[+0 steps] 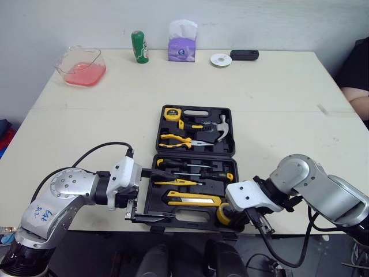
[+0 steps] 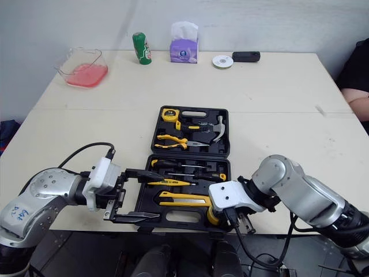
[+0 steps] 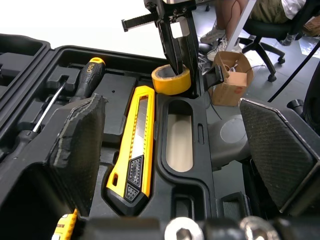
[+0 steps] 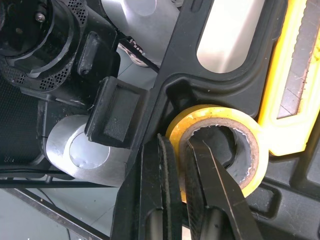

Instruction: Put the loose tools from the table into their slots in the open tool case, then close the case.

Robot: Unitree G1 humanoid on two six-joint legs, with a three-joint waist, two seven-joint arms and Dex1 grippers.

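The black tool case (image 1: 195, 107) lies open near the table's front edge. Its far half holds a tape measure (image 1: 171, 113), pliers (image 1: 176, 139) and a hammer (image 1: 221, 128). The near half holds screwdrivers (image 1: 190, 166) and a yellow utility knife (image 3: 137, 145). A yellow tape roll (image 4: 250, 135) sits in the near right corner of the case. My right gripper (image 4: 177, 144) is shut on its wall, one finger inside the ring and one outside. My left gripper (image 1: 167, 194) stands open at the case's near left corner, its fingers (image 3: 80, 145) straddling the knife end.
Along the table's far edge stand a pink-filled clear container (image 1: 81, 66), a green can (image 1: 139, 47), a purple tissue box (image 1: 181, 46), a white disc (image 1: 221, 59) and a black device (image 1: 244, 55). A person's arm (image 1: 357, 95) shows at the right edge.
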